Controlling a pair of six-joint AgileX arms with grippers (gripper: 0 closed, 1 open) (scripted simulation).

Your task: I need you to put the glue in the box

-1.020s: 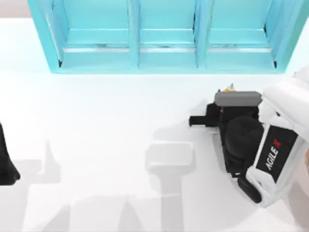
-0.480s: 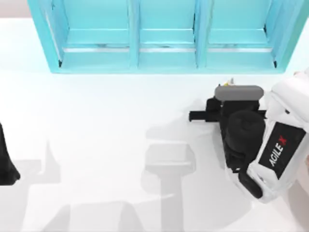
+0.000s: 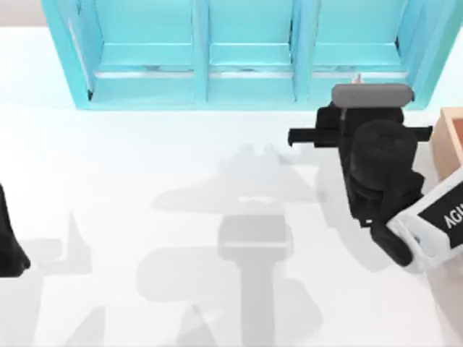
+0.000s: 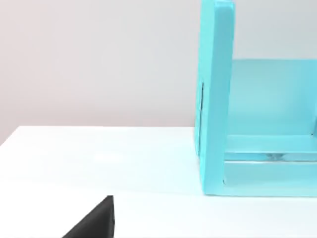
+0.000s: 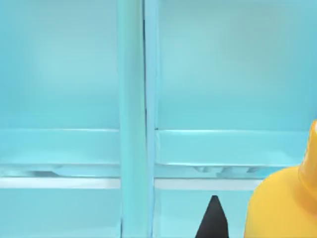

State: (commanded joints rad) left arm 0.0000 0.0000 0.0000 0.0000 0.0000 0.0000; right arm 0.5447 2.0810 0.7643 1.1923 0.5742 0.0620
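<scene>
The glue (image 5: 285, 203) is an orange-yellow bottle held up close in the right wrist view, beside one black fingertip (image 5: 213, 219). From above, just its pale nozzle tip (image 3: 356, 77) pokes out past the grey wrist block. My right gripper (image 3: 358, 90) is shut on the glue and hangs above the table, in front of the teal shelf's right compartment. The tan box (image 3: 447, 134) stands at the table's right edge, just right of that gripper and partly cut off by the frame. My left arm (image 3: 9, 242) stays parked at the far left edge.
A large teal shelf unit (image 3: 246, 50) with three compartments runs along the back of the table, close behind the right gripper. Its end wall (image 4: 215, 99) rises in the left wrist view. White tabletop (image 3: 181, 181) spreads across the middle and left.
My right gripper has risen and moved toward the shelf and to the right, carrying the glue with it. The box has come into sight at the right edge. The left arm has not moved.
</scene>
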